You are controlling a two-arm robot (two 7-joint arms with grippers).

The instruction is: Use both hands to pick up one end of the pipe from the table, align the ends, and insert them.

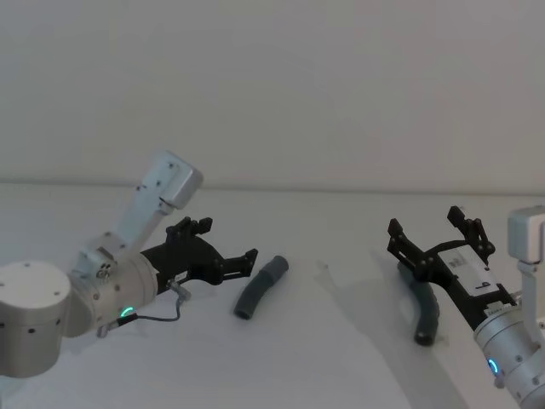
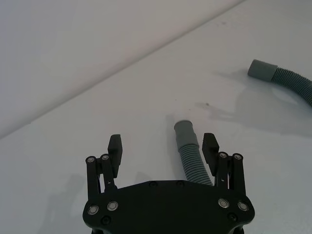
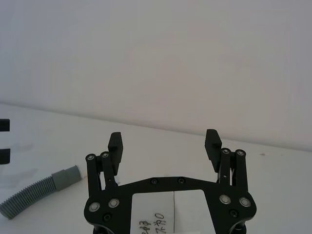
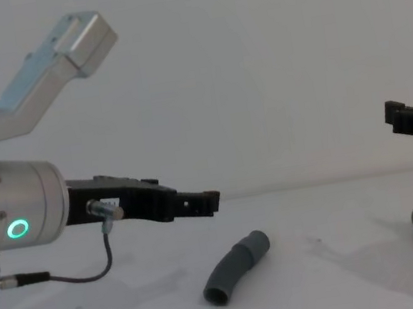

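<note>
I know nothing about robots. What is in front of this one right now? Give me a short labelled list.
Surface: white table
Left pipe piece: lying on the table, not gripped
Right pipe piece: lying on the table, well apart from the other
Left gripper: open, above the table, next to the left pipe piece
Right gripper: open, above the right pipe piece
Pieces joined: not yet
</note>
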